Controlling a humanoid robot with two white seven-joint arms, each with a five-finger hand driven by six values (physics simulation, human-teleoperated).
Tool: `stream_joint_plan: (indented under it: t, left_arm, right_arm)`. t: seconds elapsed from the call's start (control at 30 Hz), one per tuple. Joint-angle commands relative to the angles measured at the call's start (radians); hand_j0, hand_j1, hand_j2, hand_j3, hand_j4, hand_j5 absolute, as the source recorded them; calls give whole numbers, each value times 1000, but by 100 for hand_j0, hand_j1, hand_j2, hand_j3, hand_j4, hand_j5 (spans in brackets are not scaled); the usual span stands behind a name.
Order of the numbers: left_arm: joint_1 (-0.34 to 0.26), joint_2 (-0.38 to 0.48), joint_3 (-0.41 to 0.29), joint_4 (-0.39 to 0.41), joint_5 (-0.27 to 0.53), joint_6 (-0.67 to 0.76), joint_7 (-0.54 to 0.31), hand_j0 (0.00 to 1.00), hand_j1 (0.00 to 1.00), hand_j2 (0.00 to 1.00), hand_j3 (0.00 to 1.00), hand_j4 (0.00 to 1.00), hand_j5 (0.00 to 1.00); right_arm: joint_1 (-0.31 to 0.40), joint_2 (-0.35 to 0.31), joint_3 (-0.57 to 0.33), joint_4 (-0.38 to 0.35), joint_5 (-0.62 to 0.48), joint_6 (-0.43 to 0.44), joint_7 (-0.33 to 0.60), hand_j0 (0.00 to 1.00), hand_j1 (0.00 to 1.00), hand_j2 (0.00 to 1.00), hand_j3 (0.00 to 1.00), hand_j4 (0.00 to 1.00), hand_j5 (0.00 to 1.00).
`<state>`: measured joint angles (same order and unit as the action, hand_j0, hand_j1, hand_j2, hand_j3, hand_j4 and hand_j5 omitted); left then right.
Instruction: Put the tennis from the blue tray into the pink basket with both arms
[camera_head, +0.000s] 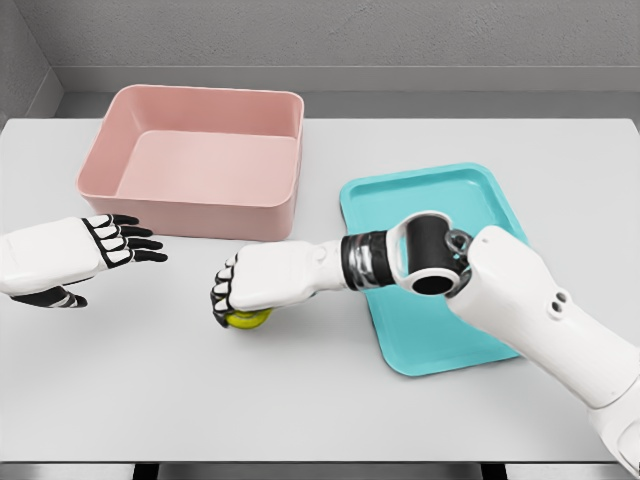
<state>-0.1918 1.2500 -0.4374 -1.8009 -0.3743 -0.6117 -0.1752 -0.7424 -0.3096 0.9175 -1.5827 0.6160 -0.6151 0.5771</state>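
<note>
A yellow-green tennis ball (248, 319) is held in my right hand above the grey table, left of the blue tray (480, 200) and in front of the pink basket (190, 205). My right hand (232, 293) reaches across from the right and covers the ball from above, its fingers curled around it. Only the ball's lower edge shows under the palm. My left hand (130, 241) hovers at the left, fingers spread and holding nothing, roughly a hand's width from the ball. The tray holds no ball, and the basket's inside shows only its pink floor.
The pink basket sits at the table's back left, its front wall just behind both hands. My right forearm (520, 300) crosses over the tray's near half. The table's front edge (320, 462) runs along the bottom of the view.
</note>
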Motion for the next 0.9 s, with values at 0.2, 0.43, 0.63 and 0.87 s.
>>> stream_joint_plan:
  t: [0.2, 0.43, 0.63, 0.87]
  left_arm:
    - [0, 2, 0, 0, 6, 1, 0, 100, 100, 100, 100, 100, 100]
    - [0, 2, 2, 0, 6, 1, 0, 100, 100, 100, 100, 100, 100]
    - [0, 2, 0, 0, 6, 1, 0, 100, 100, 100, 100, 100, 100]
    - [0, 2, 2, 0, 6, 1, 0, 100, 100, 100, 100, 100, 100]
  right_arm:
    - [-31, 78, 27, 144, -4, 4, -3, 52, 52, 52, 52, 52, 52]
    - [-43, 110, 27, 199, -4, 4, -3, 52, 52, 52, 52, 52, 52]
    - [-51, 130, 27, 228, -2, 4, -5, 52, 52, 52, 52, 52, 52]
    - [-57, 145, 30, 288, -1, 4, -5, 52, 52, 52, 52, 52, 52]
